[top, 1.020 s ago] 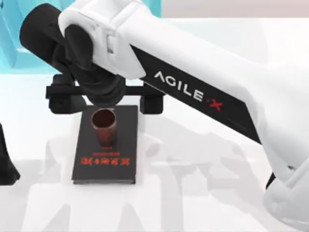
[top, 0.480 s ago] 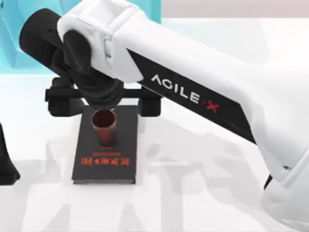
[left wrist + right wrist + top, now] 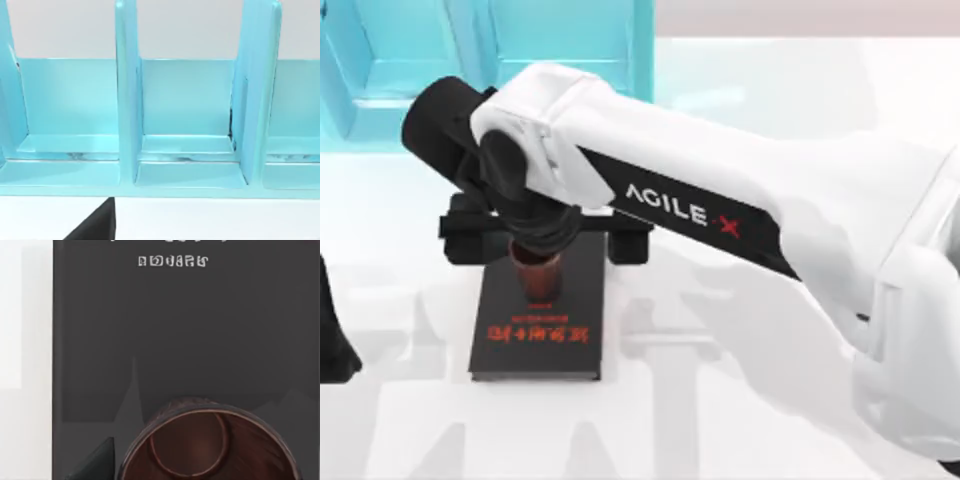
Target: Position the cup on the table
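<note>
The coppery cup (image 3: 536,274) stands upright on the far end of a black book (image 3: 542,335) with red lettering, which lies on the white table (image 3: 740,400). My right gripper (image 3: 549,241) hangs just over the cup's far rim, open, its two black fingers spread wide to either side of the book's far end and clear of the cup. From the right wrist the cup (image 3: 210,446) shows its dark inside, with the book (image 3: 175,330) beneath it. A dark part of my left arm (image 3: 330,335) sits parked at the table's left edge.
A turquoise shelf unit (image 3: 560,40) stands along the far left of the table; its open compartments (image 3: 185,115) face the left wrist camera. My right arm's long white link (image 3: 750,190) crosses from the right side over the middle of the table.
The right arm has come lower and nearer, bringing the open gripper from behind the cup to right over its far rim. The cup and book have not moved.
</note>
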